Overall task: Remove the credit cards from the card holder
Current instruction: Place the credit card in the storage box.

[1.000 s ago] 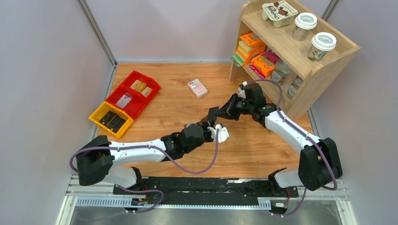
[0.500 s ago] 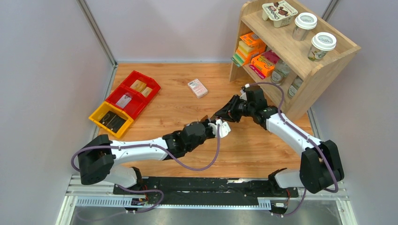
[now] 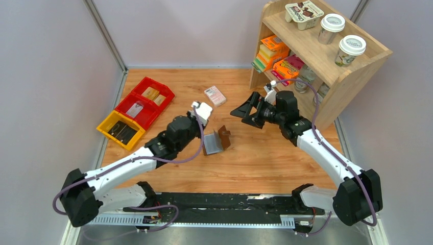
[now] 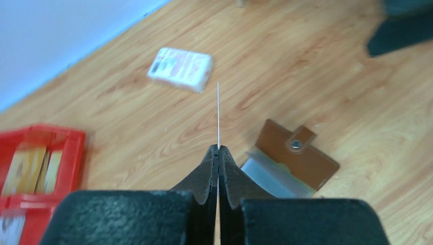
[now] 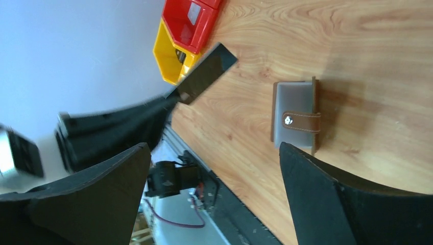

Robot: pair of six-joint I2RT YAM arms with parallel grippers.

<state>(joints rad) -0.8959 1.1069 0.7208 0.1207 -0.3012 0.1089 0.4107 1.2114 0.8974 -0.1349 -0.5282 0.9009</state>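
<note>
The brown card holder (image 3: 218, 141) lies on the wooden table, half open, with its pale pocket side (image 4: 268, 173) showing. My left gripper (image 4: 218, 149) is shut on one credit card (image 4: 218, 109), which I see edge-on as a thin pale line. In the right wrist view the same credit card (image 5: 207, 71) looks like a dark rectangle at the tip of the left fingers, held above the table to the left of the card holder (image 5: 296, 113). My right gripper (image 3: 241, 114) stands wide open, to the right of the holder and behind it, with nothing between its fingers.
A pink-and-white patterned box (image 3: 215, 95) lies further back on the table. Red bins (image 3: 145, 99) and a yellow bin (image 3: 121, 130) sit at the left. A wooden shelf (image 3: 327, 66) with packets and cups stands at the back right, close behind the right arm.
The right gripper opened and let go of the card holder, which dropped onto the table. The left gripper, shut on the card, swung left and back. The right arm rose a little.
</note>
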